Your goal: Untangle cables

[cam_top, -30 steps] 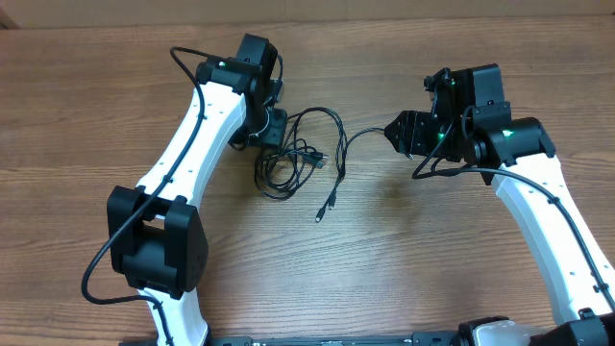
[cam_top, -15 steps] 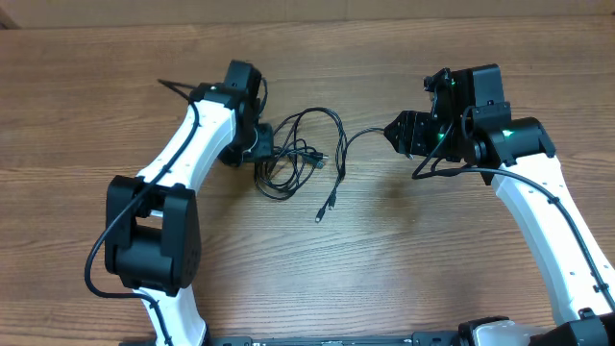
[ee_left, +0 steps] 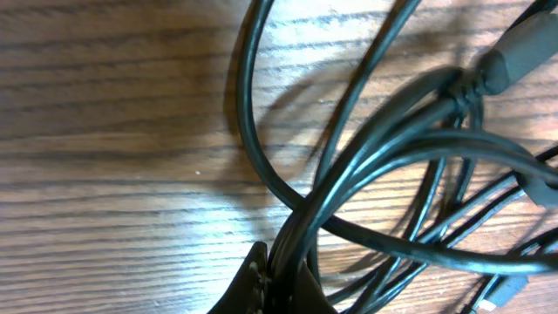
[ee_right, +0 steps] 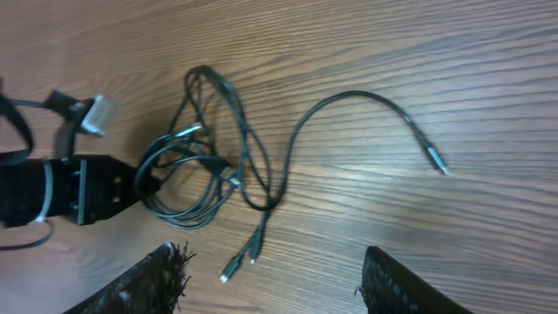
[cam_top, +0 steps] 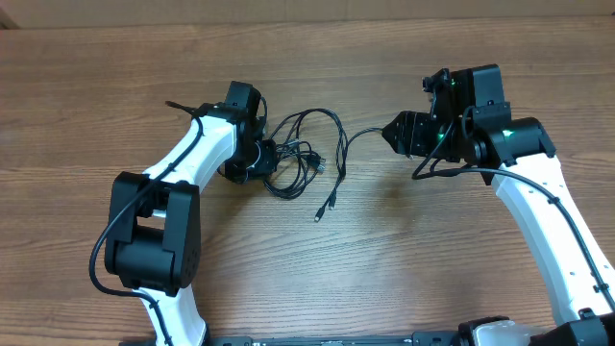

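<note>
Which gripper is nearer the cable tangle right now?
Left. The left gripper is at the cable tangle, pinching strands; the right gripper hangs open, apart to its right.

A wood-grain counter carries a tangle of thin black cables near its middle. Most strands lie in overlapping loops on the boards. Two plug ends trail side by side toward the near edge, while a single strand curves away to the right, its connector resting on bare wood.
</note>
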